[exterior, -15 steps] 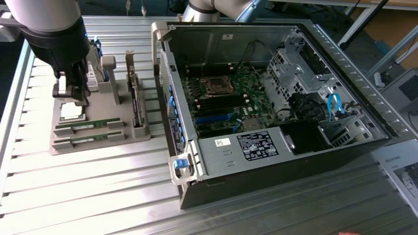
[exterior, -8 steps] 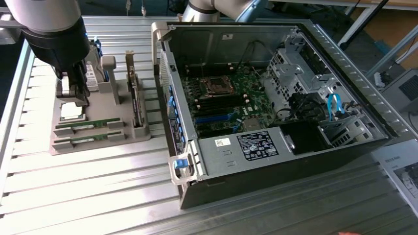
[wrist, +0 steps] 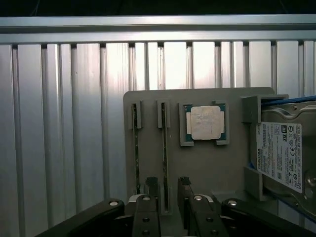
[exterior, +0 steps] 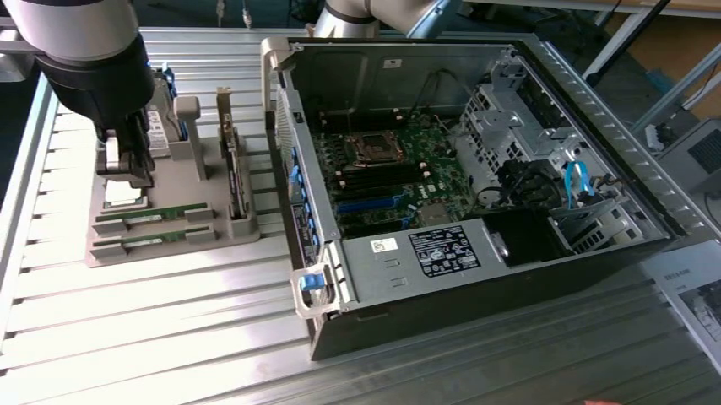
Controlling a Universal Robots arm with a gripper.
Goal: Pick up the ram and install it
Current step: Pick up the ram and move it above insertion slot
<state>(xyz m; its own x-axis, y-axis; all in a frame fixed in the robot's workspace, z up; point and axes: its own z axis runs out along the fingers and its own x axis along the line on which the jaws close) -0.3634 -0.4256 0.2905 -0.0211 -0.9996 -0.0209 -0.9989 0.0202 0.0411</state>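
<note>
Two ram sticks [exterior: 141,219] lie on the holder [exterior: 158,258], at the exterior view's left of the case [exterior: 474,253].

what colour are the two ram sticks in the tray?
Green, both the farther ram stick and the nearer ram stick; clearest in the exterior view.

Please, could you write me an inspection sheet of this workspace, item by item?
Surface: slatted metal table.
Job's things: two ram sticks on edge in tray slots; PC case open beside it.
Clutter: CPU, hard drive and upright card on the tray; paper.
Grippers: gripper above the tray, jaws open, in line with one ram stick.
Cables: blue cable inside the case.
Surroundings: frame bars beyond the table.
</note>
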